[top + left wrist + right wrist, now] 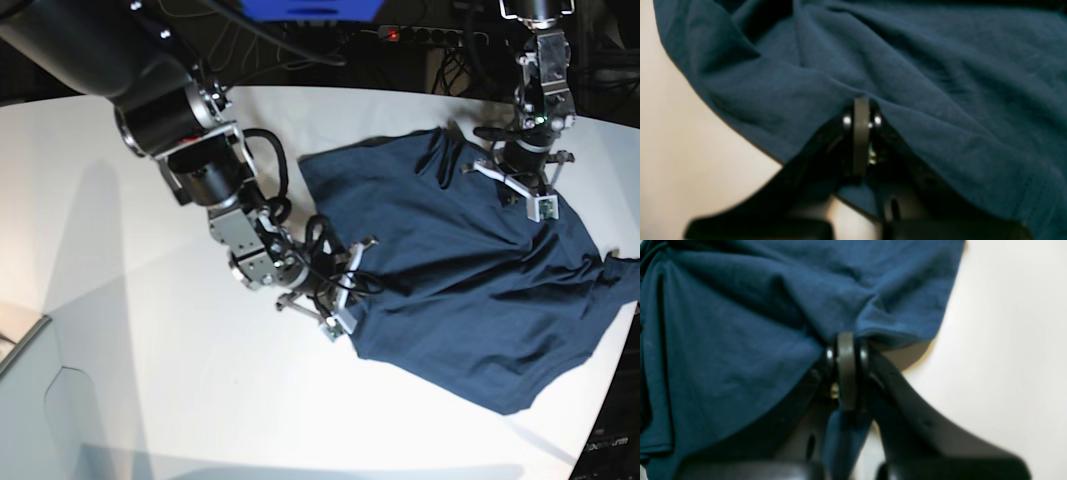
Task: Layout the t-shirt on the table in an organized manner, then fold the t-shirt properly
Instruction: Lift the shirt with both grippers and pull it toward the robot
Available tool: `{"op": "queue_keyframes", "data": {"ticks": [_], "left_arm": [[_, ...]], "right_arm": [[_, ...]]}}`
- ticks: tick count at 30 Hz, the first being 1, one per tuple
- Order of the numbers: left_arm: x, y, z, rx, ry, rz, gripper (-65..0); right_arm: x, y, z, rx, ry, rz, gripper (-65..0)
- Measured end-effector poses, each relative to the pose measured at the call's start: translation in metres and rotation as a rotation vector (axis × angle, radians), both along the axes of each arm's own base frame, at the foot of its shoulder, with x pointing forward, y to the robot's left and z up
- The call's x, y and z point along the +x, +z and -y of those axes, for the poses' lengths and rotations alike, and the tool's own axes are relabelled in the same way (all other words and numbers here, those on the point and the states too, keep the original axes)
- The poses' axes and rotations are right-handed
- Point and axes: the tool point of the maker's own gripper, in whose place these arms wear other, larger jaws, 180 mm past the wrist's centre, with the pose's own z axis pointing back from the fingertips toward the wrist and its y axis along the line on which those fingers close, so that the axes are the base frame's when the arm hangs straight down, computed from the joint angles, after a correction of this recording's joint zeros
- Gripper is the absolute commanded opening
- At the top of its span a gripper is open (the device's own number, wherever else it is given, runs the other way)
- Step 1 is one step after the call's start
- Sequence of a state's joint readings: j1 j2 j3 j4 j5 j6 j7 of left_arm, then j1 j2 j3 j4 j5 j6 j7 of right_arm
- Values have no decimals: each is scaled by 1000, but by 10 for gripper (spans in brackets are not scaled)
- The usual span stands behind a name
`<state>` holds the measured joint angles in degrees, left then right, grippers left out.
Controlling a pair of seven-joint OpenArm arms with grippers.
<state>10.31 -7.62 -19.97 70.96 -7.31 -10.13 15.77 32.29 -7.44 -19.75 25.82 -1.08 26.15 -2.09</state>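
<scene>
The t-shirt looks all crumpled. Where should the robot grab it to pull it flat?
Best by its outer edges, coming in low from the sides. The t-shirt lies bunched on the table, so pulling opposite edges apart should spread it. The left gripper and right gripper are already shut on edge fabric.

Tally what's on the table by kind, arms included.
T-shirt, navy: 1
Robot arms gripping it: 2 (left gripper, right gripper)
Table, white: 1
Total: 4
</scene>
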Motion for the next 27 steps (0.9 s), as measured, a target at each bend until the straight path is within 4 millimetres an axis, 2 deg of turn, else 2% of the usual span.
{"op": "queue_keyframes", "data": {"ticks": [4,7,11,13,17,19,22,25,27], "left_arm": [[0,0,0,1,0,1,-649],[11,4,-3,15,-18,0,-649],[44,12,-8,13,6,21,-649],[61,13,0,-2,-9,28,-649],[81,7,26,-13,-86,13,-649],[86,7,36,-12,-118,9,-649],[96,10,54,-5,-171,9,-649],[110,18,76,2,-234,26,-649],[120,26,89,6,-271,52,-649]], "right_arm": [[8,2,14,-11,-16,20,-650],[10,-7,49,-53,-51,20,-650],[5,-13,95,-59,-145,27,-650],[7,-6,111,-54,-180,60,-650],[15,22,151,-45,-259,167,-650],[7,28,173,-57,-297,199,-650],[-24,23,199,-85,-336,198,-650],[-49,29,218,-82,-399,223,-650],[-65,31,224,-87,-422,229,-650]]}}
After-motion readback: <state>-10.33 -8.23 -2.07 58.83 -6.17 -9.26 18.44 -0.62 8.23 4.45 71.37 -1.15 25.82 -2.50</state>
